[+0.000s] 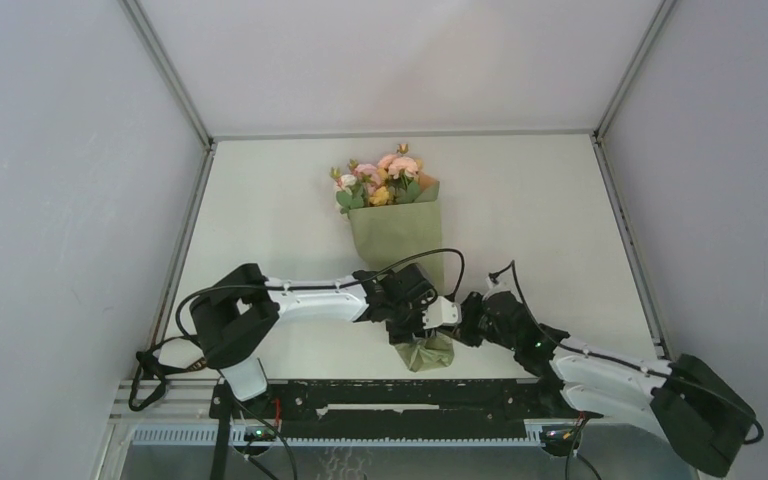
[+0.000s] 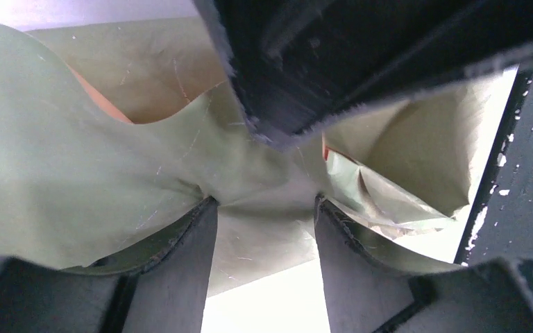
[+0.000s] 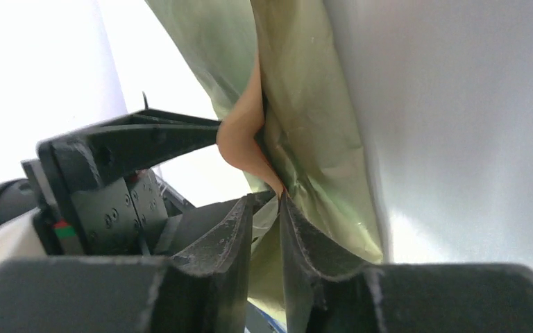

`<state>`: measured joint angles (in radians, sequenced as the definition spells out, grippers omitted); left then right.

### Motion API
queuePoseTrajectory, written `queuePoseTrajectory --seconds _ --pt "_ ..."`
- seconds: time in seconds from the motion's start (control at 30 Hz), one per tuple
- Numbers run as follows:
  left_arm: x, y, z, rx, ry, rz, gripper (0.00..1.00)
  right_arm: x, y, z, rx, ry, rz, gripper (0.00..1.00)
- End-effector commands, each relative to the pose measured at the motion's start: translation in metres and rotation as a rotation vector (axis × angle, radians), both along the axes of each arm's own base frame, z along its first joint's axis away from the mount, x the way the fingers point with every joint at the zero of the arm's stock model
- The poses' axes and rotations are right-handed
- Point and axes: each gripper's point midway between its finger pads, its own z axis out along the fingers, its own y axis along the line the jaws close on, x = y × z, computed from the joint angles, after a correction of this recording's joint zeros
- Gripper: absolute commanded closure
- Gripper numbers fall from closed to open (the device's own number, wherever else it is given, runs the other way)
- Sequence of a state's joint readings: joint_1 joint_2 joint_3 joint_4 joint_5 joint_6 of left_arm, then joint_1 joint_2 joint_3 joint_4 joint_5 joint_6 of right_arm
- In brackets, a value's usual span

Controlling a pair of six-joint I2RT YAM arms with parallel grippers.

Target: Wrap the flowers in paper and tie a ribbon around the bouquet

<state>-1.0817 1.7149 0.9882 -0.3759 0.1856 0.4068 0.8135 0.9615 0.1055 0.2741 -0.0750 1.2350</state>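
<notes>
Olive paper (image 2: 55, 180) bunches to a narrow neck right between the spread fingers of the left end effector (image 2: 264, 211), which we read as holding it. We see the right end effector (image 3: 266, 208) barely parted, a paper fold in its slit (pinched or loose, we cannot tell). Both meet at the stem end of the bouquet (image 1: 396, 228) on the counter (image 1: 260, 210), flowers (image 1: 380, 178) pointing away.

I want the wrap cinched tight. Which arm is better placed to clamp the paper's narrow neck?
Left, probably: the left gripper straddles the paper's whole gathered neck, while the right gripper has only an edge fold between its jaws.
</notes>
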Motion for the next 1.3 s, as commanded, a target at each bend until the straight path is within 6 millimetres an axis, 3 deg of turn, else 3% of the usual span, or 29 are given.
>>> queuePoseTrajectory --seconds 0.0,0.2,0.33,0.4,0.5,0.67,0.83,0.9,1.0,1.17,1.27 --pt "0.000 0.003 -0.011 0.020 -0.066 -0.097 0.40 0.010 -0.017 0.013 -0.073 -0.042 0.028 0.67" --pt "-0.004 0.000 -0.010 0.013 -0.044 -0.111 0.39 0.016 -0.019 0.031 -0.019 -0.054 0.170 0.53" --pt "-0.005 0.000 -0.010 0.014 -0.038 -0.114 0.38 0.043 -0.010 0.051 -0.005 -0.126 0.210 0.41" --pt "-0.006 0.001 -0.012 0.017 -0.034 -0.115 0.38 0.059 -0.005 0.051 -0.029 -0.127 0.234 0.38" --pt "-0.007 0.002 -0.013 0.025 -0.029 -0.115 0.38 0.075 0.006 0.050 -0.024 -0.123 0.273 0.38" --pt "-0.006 0.003 -0.015 0.031 -0.032 -0.114 0.38 0.071 0.015 0.036 -0.005 -0.067 0.311 0.44" --pt "-0.005 0.002 -0.012 0.031 -0.035 -0.120 0.38 0.073 0.009 0.027 -0.041 -0.044 0.286 0.76" --pt "-0.003 0.001 -0.006 0.023 -0.048 -0.124 0.38 0.074 0.003 0.020 -0.064 -0.021 0.271 0.81" --pt "-0.002 0.001 -0.005 0.024 -0.057 -0.126 0.38 0.071 0.002 0.015 -0.061 0.005 0.279 0.79" --pt "-0.003 0.004 -0.013 0.046 -0.048 -0.127 0.38 0.061 0.001 0.020 -0.067 0.003 0.306 0.57" --pt "-0.003 0.002 -0.011 0.038 -0.047 -0.130 0.38 0.055 0.000 0.017 -0.082 0.010 0.312 0.57"
